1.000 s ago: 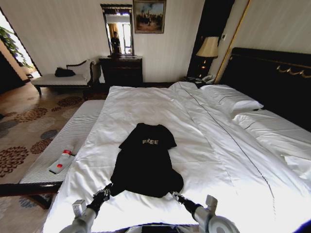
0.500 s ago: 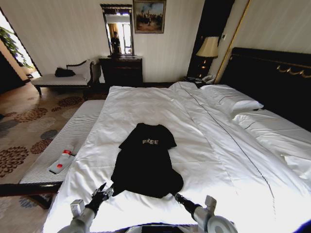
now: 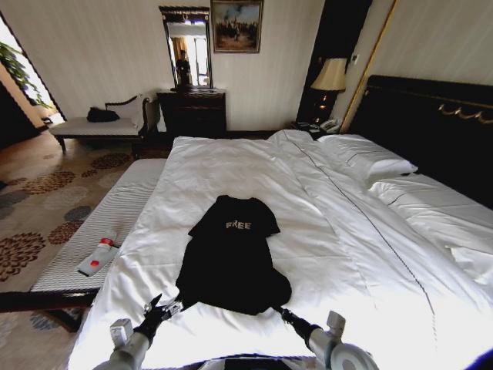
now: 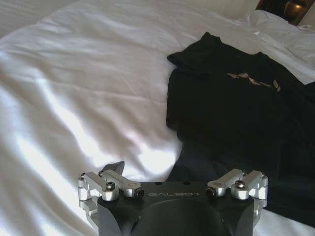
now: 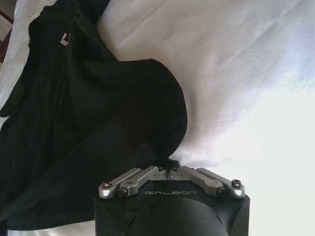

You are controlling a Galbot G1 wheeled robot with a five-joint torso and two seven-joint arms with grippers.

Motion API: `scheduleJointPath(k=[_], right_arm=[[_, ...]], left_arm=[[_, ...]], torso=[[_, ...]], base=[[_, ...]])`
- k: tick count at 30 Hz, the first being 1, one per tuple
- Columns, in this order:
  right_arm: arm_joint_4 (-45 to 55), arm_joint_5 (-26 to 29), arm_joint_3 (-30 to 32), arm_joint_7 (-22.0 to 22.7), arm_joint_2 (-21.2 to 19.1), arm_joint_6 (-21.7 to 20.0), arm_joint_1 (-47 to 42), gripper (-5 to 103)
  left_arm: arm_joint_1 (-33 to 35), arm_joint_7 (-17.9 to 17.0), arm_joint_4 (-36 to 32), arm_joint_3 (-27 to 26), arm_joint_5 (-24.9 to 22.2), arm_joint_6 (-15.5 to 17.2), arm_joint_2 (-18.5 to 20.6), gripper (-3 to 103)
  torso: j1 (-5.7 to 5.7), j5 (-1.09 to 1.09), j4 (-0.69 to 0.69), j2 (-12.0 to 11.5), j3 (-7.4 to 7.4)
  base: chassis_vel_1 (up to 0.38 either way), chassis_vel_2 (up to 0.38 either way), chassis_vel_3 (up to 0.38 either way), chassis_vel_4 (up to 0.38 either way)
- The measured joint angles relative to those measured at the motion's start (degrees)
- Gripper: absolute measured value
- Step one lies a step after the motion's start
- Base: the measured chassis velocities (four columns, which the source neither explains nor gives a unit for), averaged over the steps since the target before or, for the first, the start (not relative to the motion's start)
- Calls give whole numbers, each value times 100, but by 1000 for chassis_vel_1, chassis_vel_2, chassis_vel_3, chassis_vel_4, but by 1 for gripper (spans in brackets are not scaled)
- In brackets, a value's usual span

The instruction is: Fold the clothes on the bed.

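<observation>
The clothes, one black T-shirt (image 3: 231, 258) with white "FREE" lettering, lie flat on the white bed (image 3: 231, 166), collar toward the far side. At the shirt's near left corner my left gripper (image 3: 165, 304) is open and just clear of the cloth. In the left wrist view the left gripper (image 4: 170, 169) has its links spread wide, one finger (image 4: 116, 167) over white sheet, with the T-shirt (image 4: 231, 113) beside it. My right gripper (image 3: 279, 311) is shut at the near right hem. The right wrist view has the right gripper (image 5: 167, 166) pinching the T-shirt (image 5: 98, 108) at its rounded edge.
A striped bench (image 3: 115, 212) runs along the bed's left side with a red and white bottle (image 3: 96, 257) on it. Pillows (image 3: 366, 158) and the dark headboard (image 3: 431, 123) are at the right. Wide bare duvet surrounds the shirt.
My left gripper opened, let go of the shirt's near left corner and drew back toward me. The right gripper slid slightly nearer, and closed at the hem.
</observation>
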Motion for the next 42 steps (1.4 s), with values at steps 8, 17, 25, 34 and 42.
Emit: scheduleJointPath(k=[8, 17, 25, 34, 42], right_arm=[[32, -93, 34, 18, -9, 2, -44, 0], [30, -106, 44, 56, 2, 5, -28, 0], [32, -104, 77, 72, -4, 8, -43, 0], [51, -112, 65, 80, 1, 12, -42, 0], [133, -124, 82, 90, -6, 15, -72, 0]], left_arm=[[40, 171, 193, 207, -29, 14, -2, 98], [-164, 223, 296, 364, -52, -39, 68, 63], [-140, 233, 340, 500, 2, -78, 133, 35], [-65, 210, 306, 475, 11, -94, 59, 4], [-67, 135, 236, 352, -25, -118, -40, 2]], torso=[[0, -1, 0, 0, 0], [0, 0, 0, 0, 0], [0, 0, 0, 0, 0], [0, -2, 0, 0, 0], [0, 0, 0, 0, 0]], base=[[0, 0, 0, 0], [0, 0, 0, 0], [0, 0, 0, 0], [0, 0, 0, 0], [0, 0, 0, 0]])
